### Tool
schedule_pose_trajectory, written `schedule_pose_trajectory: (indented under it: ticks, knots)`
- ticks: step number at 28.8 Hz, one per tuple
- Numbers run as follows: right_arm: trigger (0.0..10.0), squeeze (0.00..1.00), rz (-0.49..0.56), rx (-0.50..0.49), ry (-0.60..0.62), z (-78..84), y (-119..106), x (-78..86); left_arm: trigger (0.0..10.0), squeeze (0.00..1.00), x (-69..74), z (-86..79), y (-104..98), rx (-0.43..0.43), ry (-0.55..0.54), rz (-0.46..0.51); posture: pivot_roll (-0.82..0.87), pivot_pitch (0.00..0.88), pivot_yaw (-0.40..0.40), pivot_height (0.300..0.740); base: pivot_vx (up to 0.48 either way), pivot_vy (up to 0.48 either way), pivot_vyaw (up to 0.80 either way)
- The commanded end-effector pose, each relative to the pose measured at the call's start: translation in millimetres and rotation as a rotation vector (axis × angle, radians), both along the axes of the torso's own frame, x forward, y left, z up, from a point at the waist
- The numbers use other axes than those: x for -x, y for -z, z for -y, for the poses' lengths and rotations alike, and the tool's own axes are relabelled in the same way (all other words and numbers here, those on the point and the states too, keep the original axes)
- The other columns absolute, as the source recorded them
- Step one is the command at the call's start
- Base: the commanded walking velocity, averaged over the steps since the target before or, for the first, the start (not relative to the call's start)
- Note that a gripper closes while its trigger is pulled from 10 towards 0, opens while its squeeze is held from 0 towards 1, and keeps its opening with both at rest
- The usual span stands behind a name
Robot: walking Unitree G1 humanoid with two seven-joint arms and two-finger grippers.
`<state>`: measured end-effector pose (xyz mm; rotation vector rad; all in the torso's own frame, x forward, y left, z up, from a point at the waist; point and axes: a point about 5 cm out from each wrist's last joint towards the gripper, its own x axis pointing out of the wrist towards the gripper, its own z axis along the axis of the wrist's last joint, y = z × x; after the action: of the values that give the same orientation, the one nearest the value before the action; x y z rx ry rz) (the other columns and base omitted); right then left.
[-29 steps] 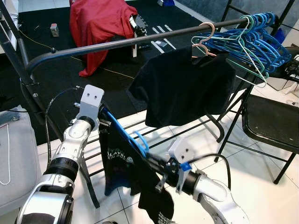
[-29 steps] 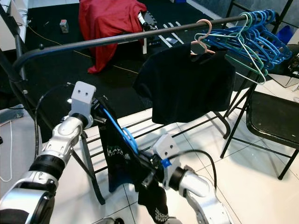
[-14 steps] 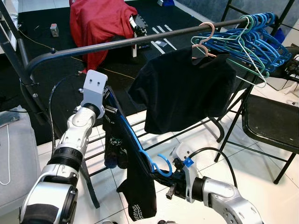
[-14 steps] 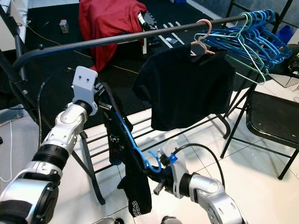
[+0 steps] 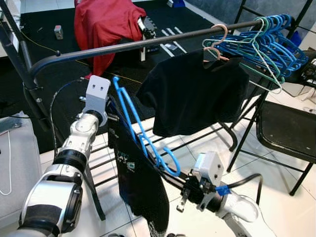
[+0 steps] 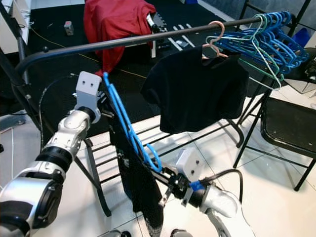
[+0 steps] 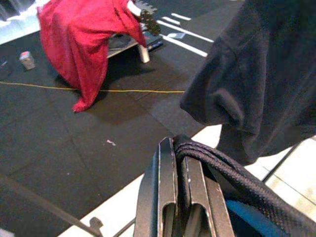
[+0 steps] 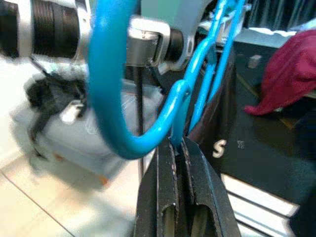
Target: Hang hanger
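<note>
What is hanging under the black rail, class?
From the black rail hang a black T-shirt on a pink hanger and a bunch of blue hangers. The shirt covers the pink hanger's shoulders.

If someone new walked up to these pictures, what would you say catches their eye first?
Most likely the bright blue hanger carrying a black shirt, held up between both arms below the dark rail: the left claw pinches the shirt's fabric, the right claw grips the hanger beside its hook. Next, another black shirt on a pink hanger, beside a bunch of blue hangers at the rail's right end.
</note>
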<state>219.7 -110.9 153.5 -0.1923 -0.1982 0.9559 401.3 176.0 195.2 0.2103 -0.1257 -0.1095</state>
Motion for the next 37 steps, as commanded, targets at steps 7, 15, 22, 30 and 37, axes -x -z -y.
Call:
schedule_pose_trajectory:
  ticks: [7, 15, 22, 30, 37]
  knots:
    - [0.0, 0.0, 0.22, -0.096, 0.162, 2.5, -25.9, -15.2, 0.0, 0.0, 4.5, 3.8, 15.3, -0.006, 0.054, -0.043, -0.08, 0.169, 0.016, 0.74, 0.0, 0.0, 0.0]
    - [0.0, 0.0, 0.532, -0.2, 0.497, 27.9, -86.9, -59.7, 0.0, 0.0, 32.7, 41.7, 23.5, 0.122, 0.412, 0.011, -0.07, 0.187, 0.017, 0.74, 0.0, 0.0, 0.0]
    - [0.0, 0.0, 0.558, -0.204, 0.526, 29.9, -92.3, -72.4, 0.0, 0.0, 65.4, 70.1, 6.3, 0.189, 0.696, 0.069, -0.05, 0.193, 0.007, 0.74, 0.0, 0.0, 0.0]
    - [0.0, 0.0, 0.429, -0.275, 0.465, 19.3, -88.7, -76.5, 0.0, 0.0, 83.2, 49.2, 24.6, 0.131, 0.581, 0.008, -0.05, 0.196, -0.003, 0.74, 0.0, 0.0, 0.0]
    - [0.0, 0.0, 0.036, -0.403, 0.476, 0.1, -36.6, -60.8, 0.0, 0.0, 103.8, 10.9, 53.3, 0.094, 0.422, -0.097, -0.04, 0.196, 0.004, 0.74, 0.0, 0.0, 0.0]
